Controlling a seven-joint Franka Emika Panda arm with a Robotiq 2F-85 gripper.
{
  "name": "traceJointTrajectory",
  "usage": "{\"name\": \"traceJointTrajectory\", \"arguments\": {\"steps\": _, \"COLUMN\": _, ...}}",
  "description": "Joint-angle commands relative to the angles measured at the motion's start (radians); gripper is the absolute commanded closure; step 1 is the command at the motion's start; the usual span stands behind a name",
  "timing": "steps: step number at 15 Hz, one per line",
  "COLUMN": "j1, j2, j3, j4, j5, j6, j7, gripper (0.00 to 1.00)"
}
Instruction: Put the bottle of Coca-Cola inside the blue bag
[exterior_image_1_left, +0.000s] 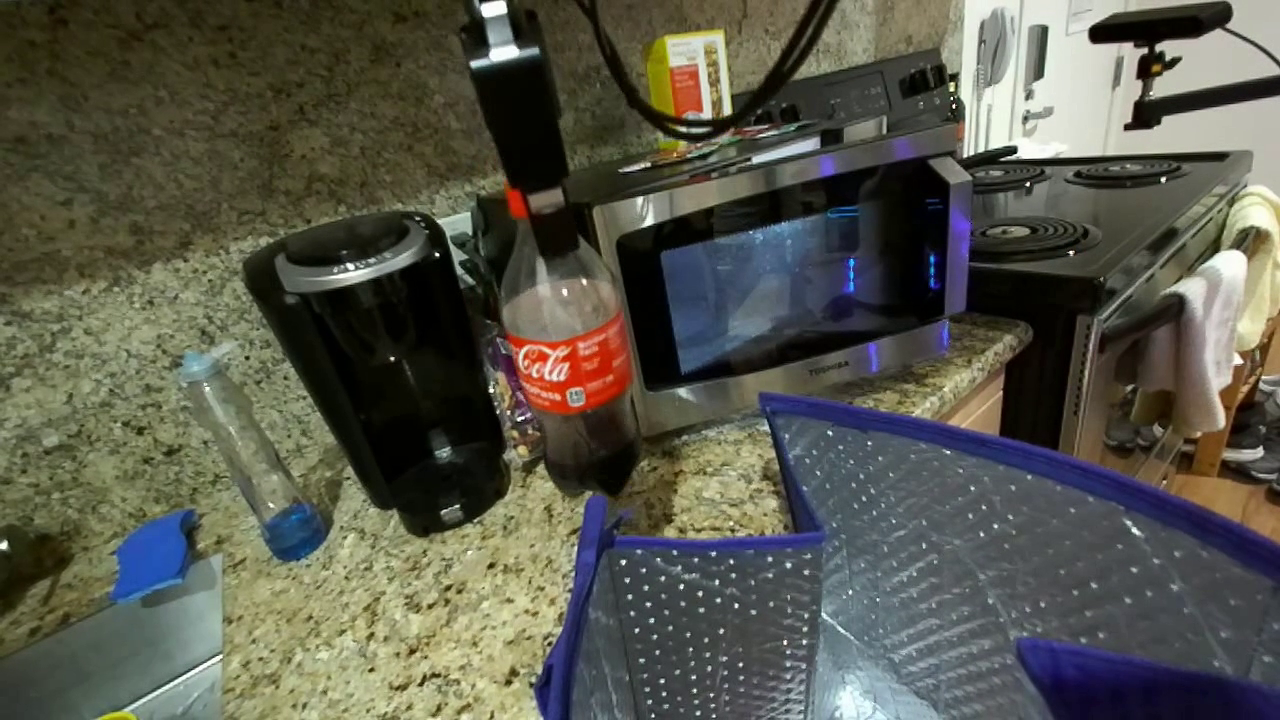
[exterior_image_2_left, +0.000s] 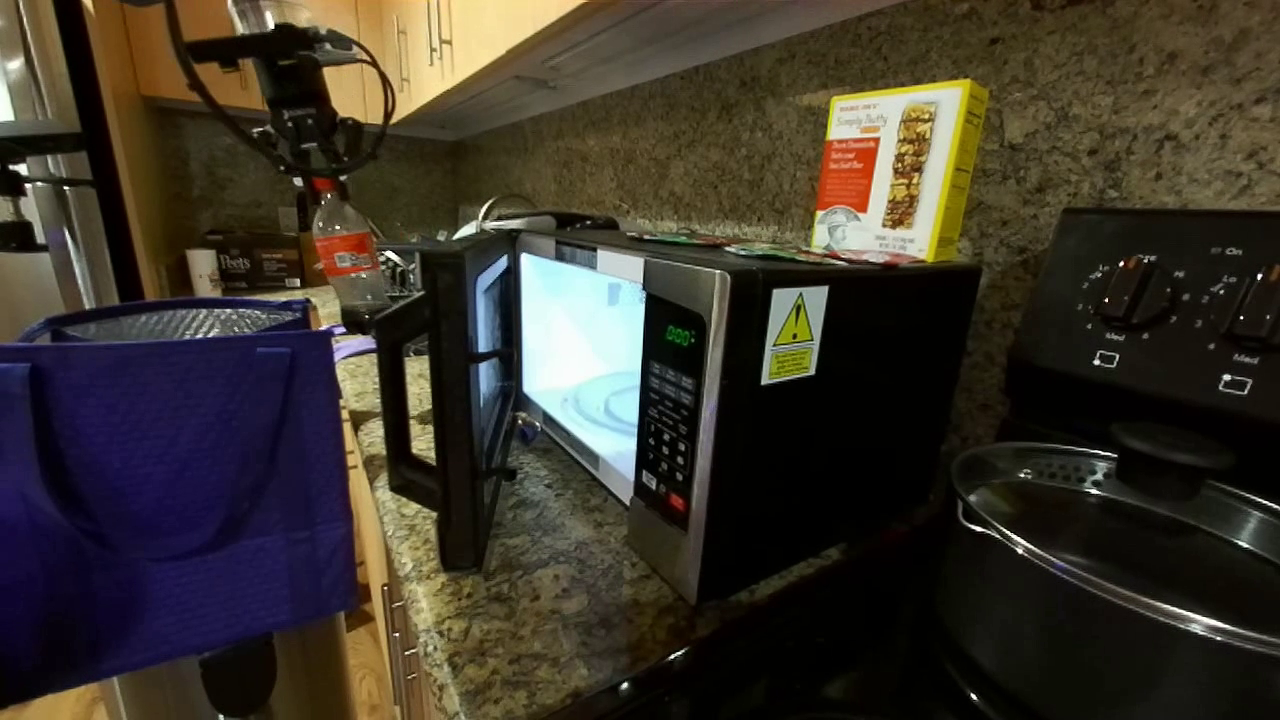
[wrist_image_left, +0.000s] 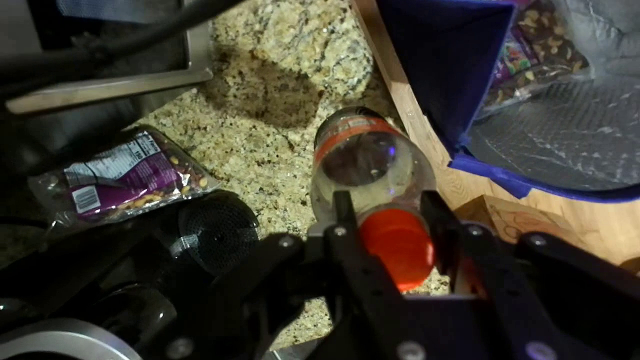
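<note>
Apparently, our pincer (wrist_image_left: 389, 210) is clamped on the bottle (exterior_image_1_left: 570, 365) at its top end, with the fingers (wrist_image_left: 345, 212) at both sides of the red cap (wrist_image_left: 397, 247). We find the bottle outside the bag (exterior_image_2_left: 305, 480), near the edge of the worktop (exterior_image_1_left: 400, 620) and beside a corner of the bag.

The step in hand, we judge, is the transfer. To do it well, we should raise the bottle straight up until its base is above the rim (exterior_image_1_left: 715, 542), then bring it sideways over the mouth and lower it without hurry. The cola (exterior_image_1_left: 600, 440) fills only the lower part, so some swinging is possible. The rim looks soft and could catch the base. We should release only when the base has support inside, preferably next to the nut pack (wrist_image_left: 540, 57) there.

We cannot tell whether the base touches the worktop: in an exterior view it merges with the dark microwave handle (exterior_image_2_left: 397, 415). The bag is cut off in all three views, so its free room is uncertain.
</note>
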Motion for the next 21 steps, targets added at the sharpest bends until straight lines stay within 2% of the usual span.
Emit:
{"name": "traceJointTrajectory", "arguments": {"steps": 1, "j1": 0.025, "j2": -0.163, "j3": 0.003, "j4": -0.248, "j5": 0.006, "j6": 0.129, "j7": 0.249, "gripper": 0.88}}
{"name": "traceJointTrajectory", "arguments": {"steps": 5, "j1": 0.068, "j2": -0.322, "j3": 0.003, "j4": -0.452, "j5": -0.050, "j6": 0.187, "j7": 0.510, "gripper": 0.88}}
{"name": "traceJointTrajectory", "arguments": {"steps": 6, "j1": 0.027, "j2": -0.367, "j3": 0.060, "j4": -0.495, "j5": -0.077, "j6": 0.173, "j7": 0.555, "gripper": 0.88}}
{"name": "traceJointTrajectory", "arguments": {"steps": 9, "j1": -0.004, "j2": -0.515, "j3": 0.121, "j4": -0.611, "j5": -0.094, "j6": 0.095, "j7": 0.605, "gripper": 0.88}}
{"name": "traceJointTrajectory", "arguments": {"steps": 12, "j1": -0.044, "j2": -0.655, "j3": 0.182, "j4": -0.646, "j5": -0.039, "j6": -0.064, "j7": 0.519, "gripper": 0.88}}
{"name": "traceJointTrajectory", "arguments": {"steps": 15, "j1": -0.078, "j2": -0.716, "j3": 0.218, "j4": -0.595, "j5": -0.037, "j6": -0.211, "j7": 0.387, "gripper": 0.88}}
{"name": "traceJointTrajectory", "arguments": {"steps": 18, "j1": -0.100, "j2": -0.709, "j3": 0.187, "j4": -0.586, "j5": -0.046, "j6": -0.157, "j7": 0.166, "gripper": 0.88}}
{"name": "traceJointTrajectory", "arguments": {"steps": 21, "j1": -0.131, "j2": -0.630, "j3": 0.156, "j4": -0.562, "j5": -0.045, "j6": -0.064, "j7": -0.022, "gripper": 0.88}}
